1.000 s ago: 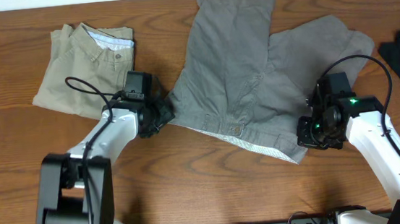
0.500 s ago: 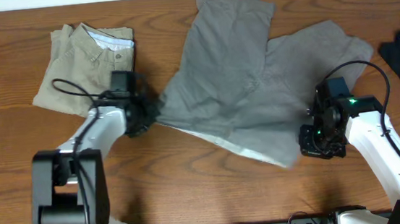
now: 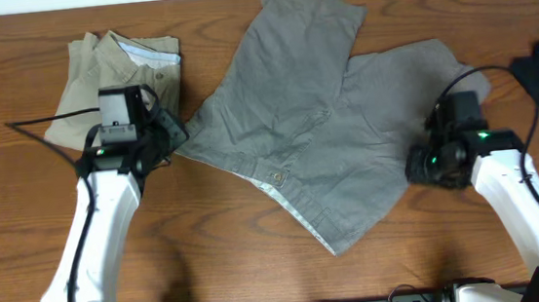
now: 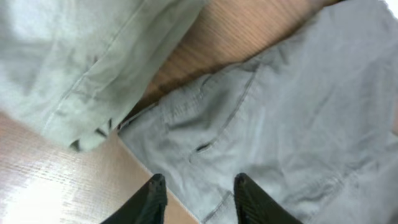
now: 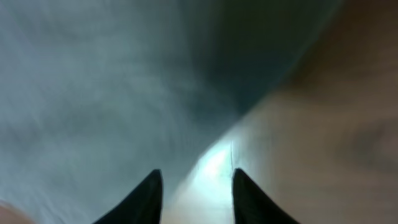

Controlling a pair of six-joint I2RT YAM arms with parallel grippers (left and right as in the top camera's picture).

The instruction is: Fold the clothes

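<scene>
Nearest the base, the bare brown wooden table (image 3: 242,281) is noted. The left gripper (image 4: 200,182) is seen with fingers apart and nothing between them, poised over the left waistband corner of the mid-grey woven cotton shorts (image 3: 316,127). The right gripper (image 5: 194,177) is likewise parted and empty, over the right-hand edge of the same cloth, though this view is blurred. The grey shorts are laid flat mid-table between the arms, with the small waistband button (image 3: 277,178) and paler lining (image 3: 310,221) exposed and the legs spread towards the far edge. The folded olive-khaki cotton shorts (image 3: 112,82) are placed far left, just beside the grey pair. The cloth is judged light, limp and not fragile, and sagging is expected if it is held at one point. The thicker waistband corners are judged the best holds.
</scene>
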